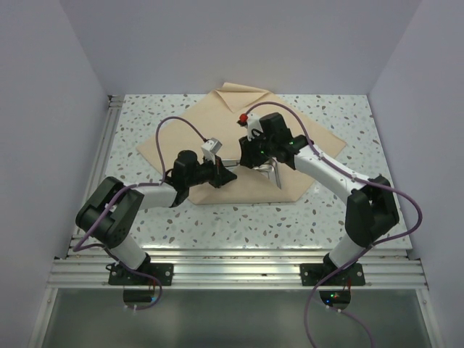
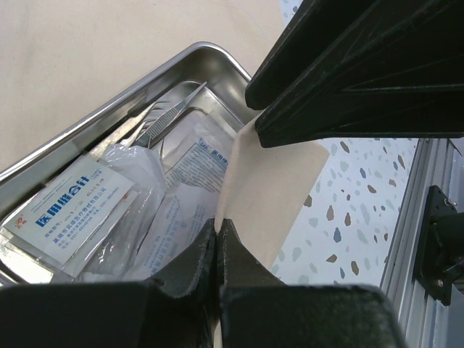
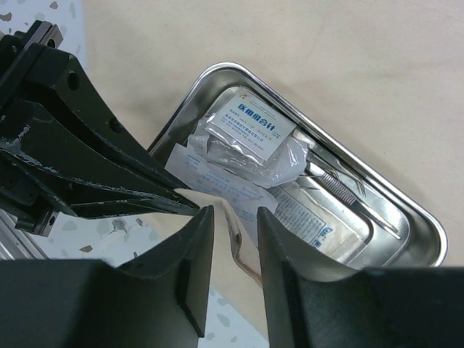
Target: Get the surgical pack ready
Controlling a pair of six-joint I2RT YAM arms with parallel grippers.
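Left gripper (image 2: 219,226), 6 o'clock: fingers pressed together on a raised fold of the beige sheet (image 2: 264,192). Steel tray (image 2: 116,101), 9 to 11 o'clock, holds white packets (image 2: 72,210) and tweezers (image 2: 170,112). Right gripper (image 2: 255,116), 1 o'clock, meets the fold's top edge. Speckled table (image 2: 355,210), 4 o'clock.

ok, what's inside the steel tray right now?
Inside the steel tray: white sachets with blue print and thin steel tweezers. A wrap sheet corner, pinched by the left gripper, hides one tray corner; whatever lies under the sachets is hidden.
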